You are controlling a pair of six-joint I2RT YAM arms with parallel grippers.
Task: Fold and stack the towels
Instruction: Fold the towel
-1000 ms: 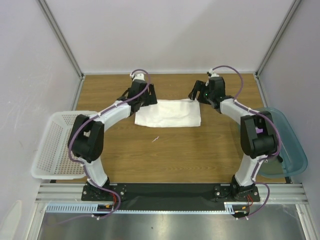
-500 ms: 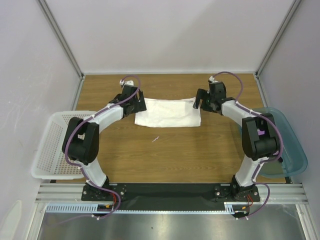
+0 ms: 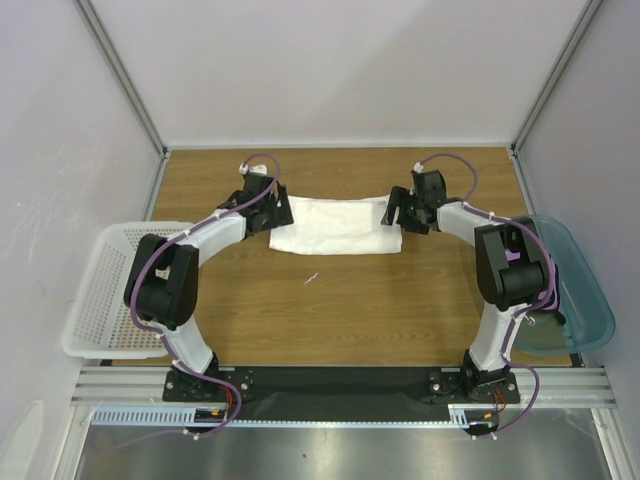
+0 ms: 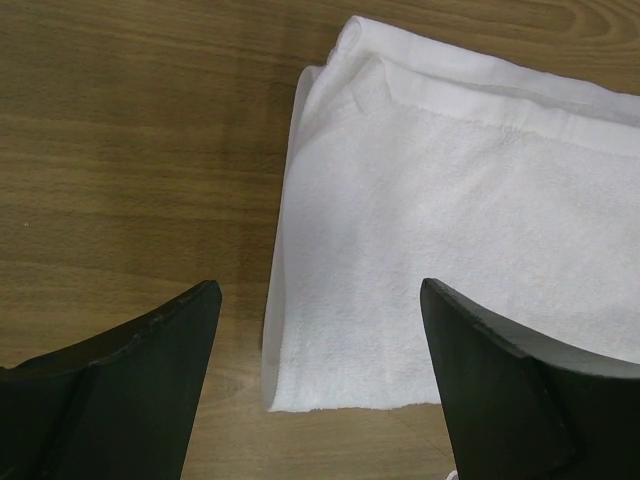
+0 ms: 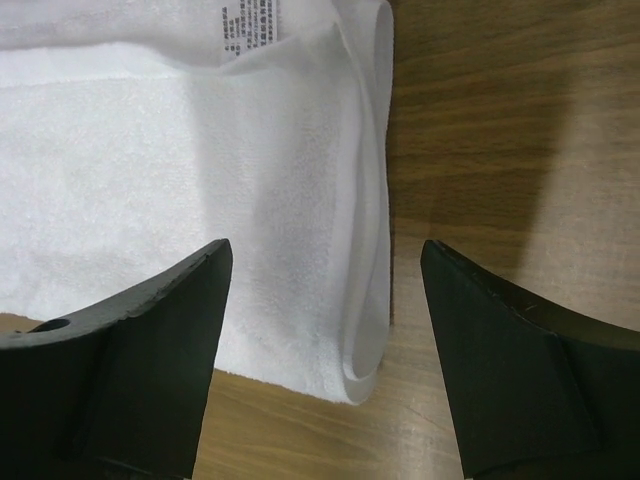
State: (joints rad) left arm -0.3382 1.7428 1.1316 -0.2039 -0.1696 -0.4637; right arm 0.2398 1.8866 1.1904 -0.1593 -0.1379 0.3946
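Towel: white towel (image 3: 335,225), folded, flat on the bench (image 3: 350,310), far centre.
Left hand (image 4: 315,295): spread over the towel's left edge, seemingly not touching.
Right hand (image 5: 325,255): spread over its right edge.

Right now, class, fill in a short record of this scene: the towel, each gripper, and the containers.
towel: one white towel, folded, lying flat on the wooden table
care label: printed, at the towel's right end
left gripper: open, straddling the towel's left edge, holding nothing
right gripper: open, straddling the towel's right edge, holding nothing
white perforated basket: at the table's left edge
translucent teal bin: at the table's right edge
other towels: none in view
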